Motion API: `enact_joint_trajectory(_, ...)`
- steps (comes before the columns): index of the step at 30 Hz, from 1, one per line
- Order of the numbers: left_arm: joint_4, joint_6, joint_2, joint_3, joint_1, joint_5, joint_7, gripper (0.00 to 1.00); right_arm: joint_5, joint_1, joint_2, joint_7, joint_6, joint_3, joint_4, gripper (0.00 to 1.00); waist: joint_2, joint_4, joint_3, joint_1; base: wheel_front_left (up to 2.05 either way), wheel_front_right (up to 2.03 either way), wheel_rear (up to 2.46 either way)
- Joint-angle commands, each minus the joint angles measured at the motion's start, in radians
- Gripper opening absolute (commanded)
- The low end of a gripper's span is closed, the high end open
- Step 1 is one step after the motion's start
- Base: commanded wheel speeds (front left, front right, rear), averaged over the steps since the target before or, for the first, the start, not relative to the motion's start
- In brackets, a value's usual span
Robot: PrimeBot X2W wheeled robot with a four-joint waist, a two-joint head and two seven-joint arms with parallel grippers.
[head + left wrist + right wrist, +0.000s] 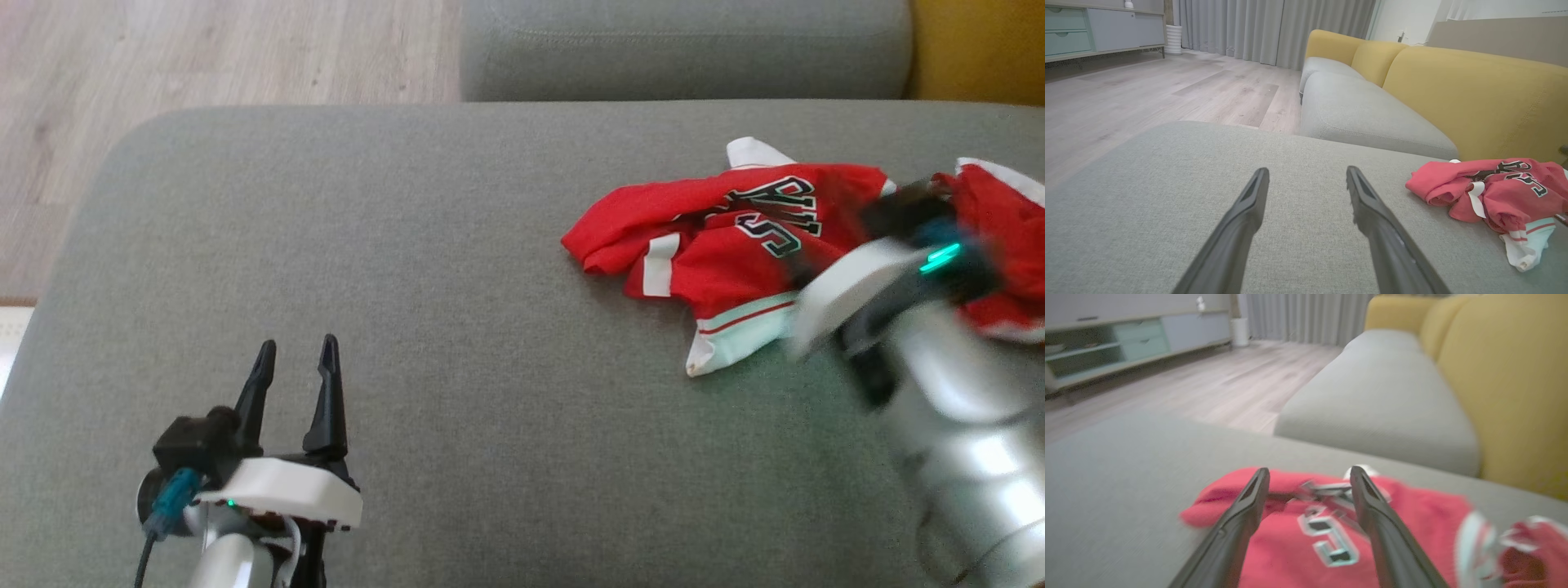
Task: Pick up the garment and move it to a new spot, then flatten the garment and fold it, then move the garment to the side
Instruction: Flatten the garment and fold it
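The garment, a red jersey with white trim and black lettering, lies crumpled on the far right of the grey cushion, close to the yellow backrest. The right gripper is directly over it, its two dark fingers spread apart with red cloth showing between them; that view is blurred, so I cannot tell whether they touch the fabric. The left gripper sits well apart at the near left, jaws likewise spread and holding nothing, over bare cushion. Beyond the cushion's far left edge lies the wooden floor
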Motion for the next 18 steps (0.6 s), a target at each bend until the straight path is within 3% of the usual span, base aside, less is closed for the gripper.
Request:
enact_joint_trajectory(1, -0.032, -0.006, 0.004, 0.030, -0.047, 0.004, -0.012, 1.00, 0.015, 0.020, 0.024, 0.037, 0.008, 0.057, -0.058, 1.00, 0.0000, 0.004, 0.010, 0.0000, 0.00, 0.00, 0.00)
enact_joint_trajectory(9, -0.029, 0.000, 0.004, 0.003, -0.073, -0.013, -0.012, 1.00, 0.048, -0.013, 0.040, 0.234, 0.008, 0.226, -0.123, 1.00, 0.0000, 0.061, 0.052, 0.0000, 0.00, 0.00, 0.00)
enact_joint_trajectory(18, -0.037, 0.023, 0.004, -0.024, -0.094, -0.044, -0.012, 1.00, 0.013, -0.143, 0.035, 0.399, 0.008, 0.357, 0.031, 1.00, 0.0000, 0.169, 0.110, 0.0000, 0.00, 0.00, 0.00)
